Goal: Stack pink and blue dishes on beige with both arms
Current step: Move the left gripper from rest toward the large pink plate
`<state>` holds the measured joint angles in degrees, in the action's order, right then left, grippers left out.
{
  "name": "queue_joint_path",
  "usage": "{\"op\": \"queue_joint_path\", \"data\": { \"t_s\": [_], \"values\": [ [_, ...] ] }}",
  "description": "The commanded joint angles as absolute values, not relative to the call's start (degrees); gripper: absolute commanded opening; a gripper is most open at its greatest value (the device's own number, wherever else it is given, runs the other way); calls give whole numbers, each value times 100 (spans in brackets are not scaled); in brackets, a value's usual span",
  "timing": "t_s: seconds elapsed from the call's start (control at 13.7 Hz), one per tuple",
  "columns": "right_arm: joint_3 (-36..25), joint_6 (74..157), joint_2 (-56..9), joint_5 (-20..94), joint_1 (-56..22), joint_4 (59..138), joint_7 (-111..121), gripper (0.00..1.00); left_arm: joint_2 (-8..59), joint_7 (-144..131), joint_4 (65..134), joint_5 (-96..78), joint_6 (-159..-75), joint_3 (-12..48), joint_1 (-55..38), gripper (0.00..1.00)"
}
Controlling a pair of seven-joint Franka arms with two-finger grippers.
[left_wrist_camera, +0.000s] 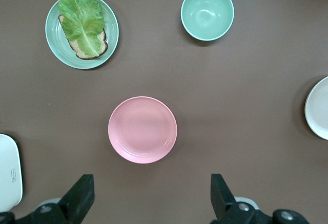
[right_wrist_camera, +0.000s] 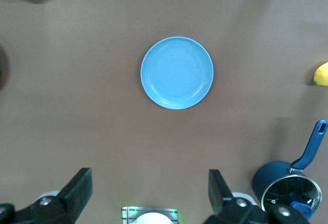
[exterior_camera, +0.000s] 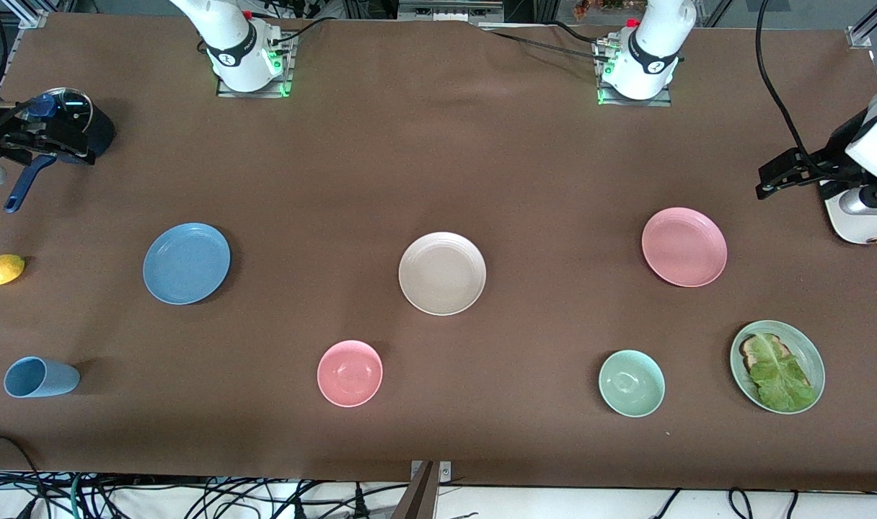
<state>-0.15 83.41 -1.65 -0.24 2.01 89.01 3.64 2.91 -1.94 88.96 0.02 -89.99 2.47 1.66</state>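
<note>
The cream-beige plate (exterior_camera: 442, 273) (left_wrist_camera: 319, 108) lies flat mid-table. Toward the left arm's end lies the pale pink plate (exterior_camera: 684, 246) (left_wrist_camera: 142, 129). The dusty blue plate (exterior_camera: 186, 263) (right_wrist_camera: 177, 73) lies toward the right arm's end. All three are bare and apart from each other. My left gripper (exterior_camera: 774, 180) (left_wrist_camera: 151, 196) hangs high over the table's edge at the left arm's end, open and holding nothing. My right gripper (exterior_camera: 27, 138) (right_wrist_camera: 148, 190) hangs high over the right arm's end beside a pot, open and holding nothing.
A small pink bowl (exterior_camera: 350, 373), a pale green bowl (exterior_camera: 631, 383) and a green plate with bread and lettuce (exterior_camera: 777, 366) lie nearer the front camera. A blue cup (exterior_camera: 40, 377) lies on its side. A lemon (exterior_camera: 1, 269) and a blue lidded pot (exterior_camera: 74, 115) are at the right arm's end.
</note>
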Motion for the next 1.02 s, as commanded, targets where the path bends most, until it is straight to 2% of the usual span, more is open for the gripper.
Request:
{"op": "queue_joint_path", "data": {
  "t_s": [0.0, 0.66, 0.8, 0.95],
  "values": [
    [26, 8367, -158, 9, 281, 8851, 457, 100, 308, -97, 8815, 44, -8912, 272, 176, 100],
    [26, 8341, -158, 9, 290, 8859, 457, 100, 290, -97, 8657, 44, -8842, 334, 123, 100],
    [18, 8341, -158, 9, 290, 8859, 457, 100, 290, -123, 8657, 140, -8824, 614, 123, 100],
    [18, 8341, -158, 9, 290, 8859, 457, 100, 299, -106, 8657, 141, -8824, 633, 132, 100]
  ]
}}
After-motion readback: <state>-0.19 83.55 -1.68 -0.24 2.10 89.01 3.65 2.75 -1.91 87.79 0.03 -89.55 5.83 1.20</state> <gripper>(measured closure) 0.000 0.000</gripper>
